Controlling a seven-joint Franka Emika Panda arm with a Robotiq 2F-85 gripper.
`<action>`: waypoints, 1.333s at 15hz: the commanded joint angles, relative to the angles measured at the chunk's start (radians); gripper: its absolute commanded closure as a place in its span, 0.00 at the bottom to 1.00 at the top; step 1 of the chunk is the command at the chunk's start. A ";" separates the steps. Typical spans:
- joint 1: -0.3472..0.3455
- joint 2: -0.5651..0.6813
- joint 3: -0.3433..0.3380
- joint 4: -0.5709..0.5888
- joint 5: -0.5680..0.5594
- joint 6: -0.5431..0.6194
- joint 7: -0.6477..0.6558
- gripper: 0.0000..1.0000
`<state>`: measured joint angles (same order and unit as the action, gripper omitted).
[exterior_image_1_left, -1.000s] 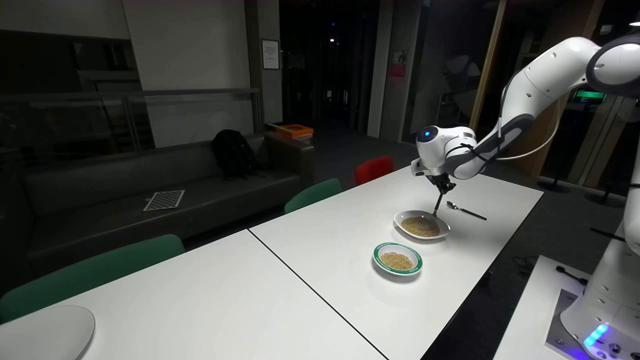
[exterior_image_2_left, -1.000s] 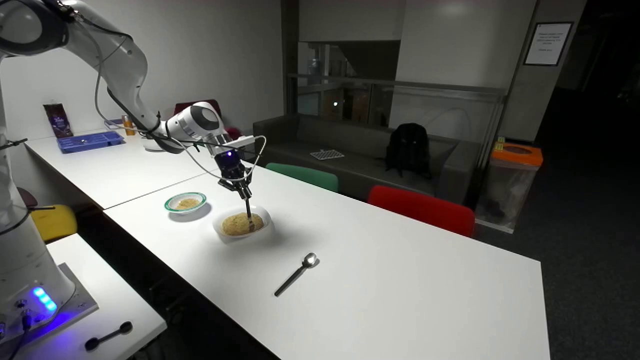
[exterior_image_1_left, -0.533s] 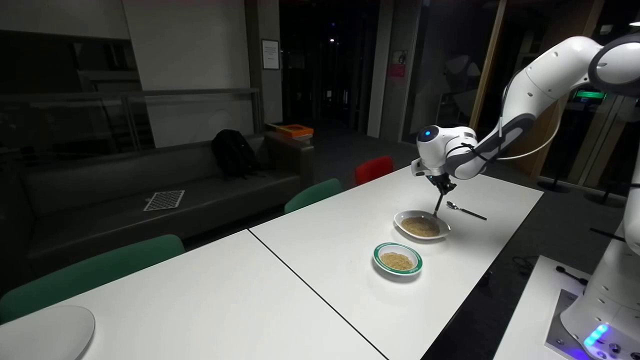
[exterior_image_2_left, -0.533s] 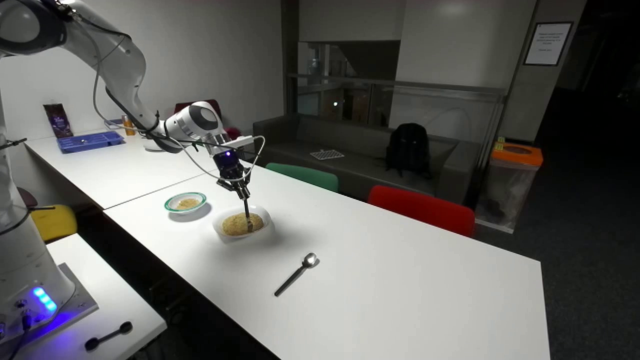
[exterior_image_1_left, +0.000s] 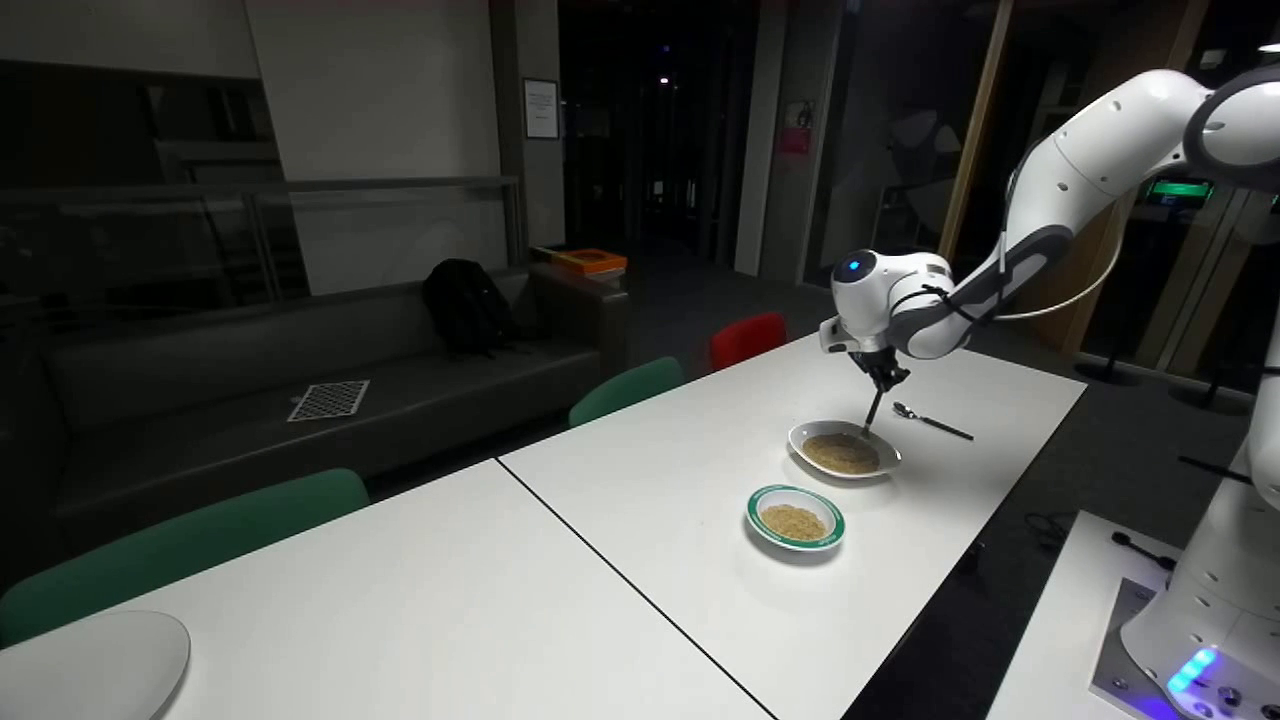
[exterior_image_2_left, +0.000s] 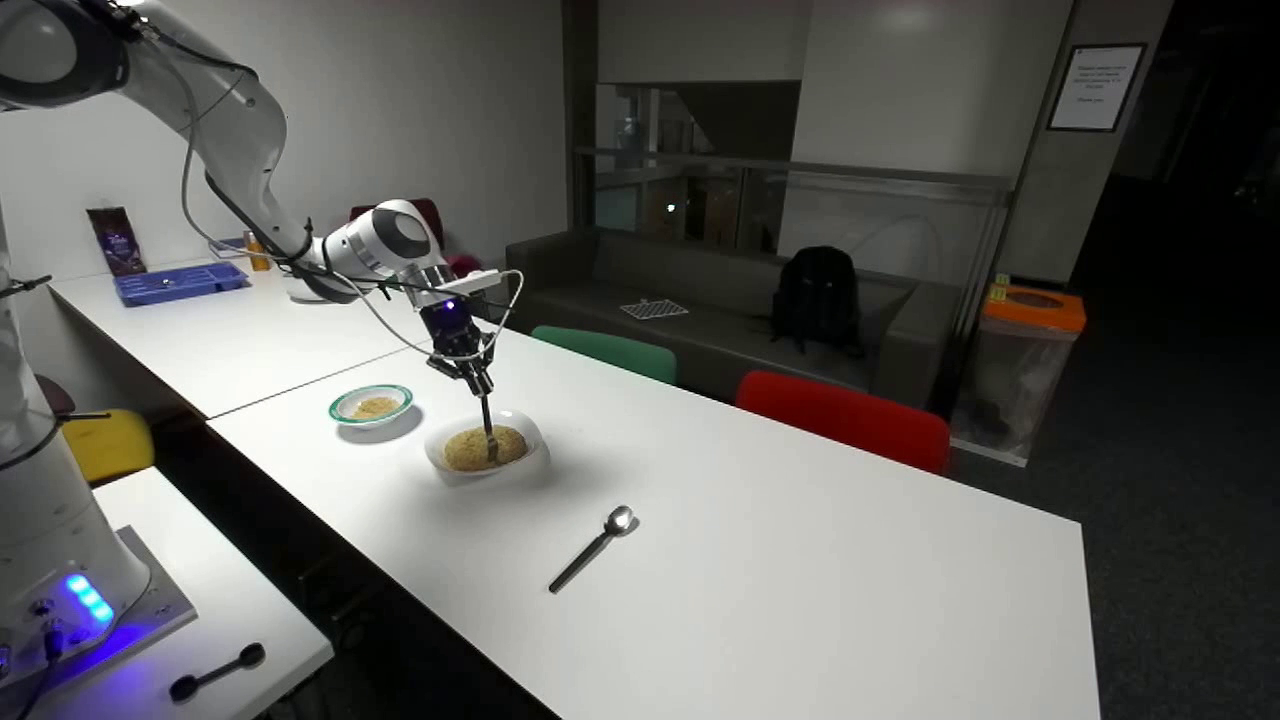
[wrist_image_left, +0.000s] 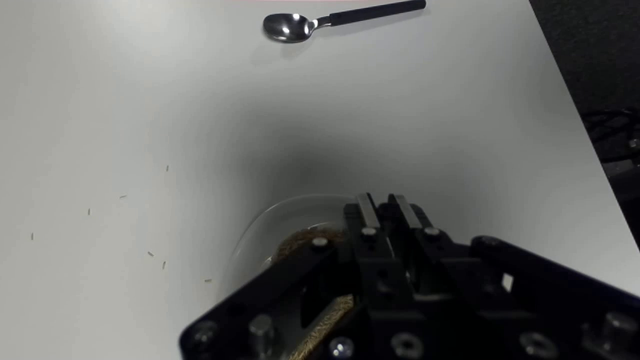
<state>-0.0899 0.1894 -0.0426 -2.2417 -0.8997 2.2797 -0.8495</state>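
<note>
Utensil (exterior_image_2_left: 487, 418) in pincer (exterior_image_2_left: 481, 386), bowl (exterior_image_1_left: 889, 455) below

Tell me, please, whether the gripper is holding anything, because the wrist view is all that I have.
Observer: Yes, in both exterior views the gripper is shut on a dark-handled utensil.
Operator: Thank you; where is its lower end?
Observer: It shows within the white dish, on the side nearer the spoon; whether it touches the grain, I cannot tell.
Operator: Is another dish standing nearby, please?
Observer: Yes, a green-rimmed bowl stands beside the white dish, with a gap between them.
</note>
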 joint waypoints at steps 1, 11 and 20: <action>0.006 -0.051 0.010 -0.039 0.026 -0.003 -0.012 0.97; 0.037 -0.039 0.044 -0.027 0.036 -0.008 -0.019 0.97; 0.055 -0.026 0.058 -0.011 0.035 -0.012 -0.024 0.97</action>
<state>-0.0422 0.1849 0.0082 -2.2424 -0.8840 2.2787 -0.8504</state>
